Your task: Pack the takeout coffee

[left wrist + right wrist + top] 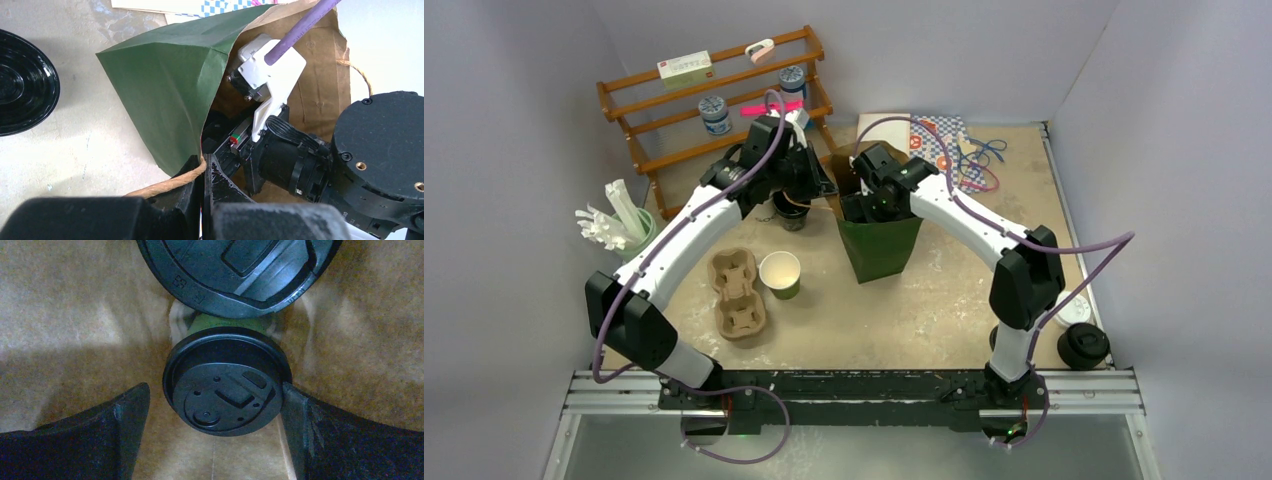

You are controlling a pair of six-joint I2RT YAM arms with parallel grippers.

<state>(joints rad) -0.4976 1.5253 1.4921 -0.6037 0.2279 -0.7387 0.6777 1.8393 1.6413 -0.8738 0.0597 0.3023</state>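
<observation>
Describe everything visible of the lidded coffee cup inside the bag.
The takeout coffee shows its round black plastic sip lid, facing the camera, with a raised tab and small holes. A sliver of olive-green paper wall shows past the rim. It sits within the brown inside of the paper bag, another black lid partly over it in view. The right gripper stands open around it; one finger is at the lid's rim, the other apart.

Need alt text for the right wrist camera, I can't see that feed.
The takeout coffee, black sip lid facing the camera, sits inside the brown paper bag between the right gripper's open fingers. Another black lid fills the top edge of the view.
</observation>
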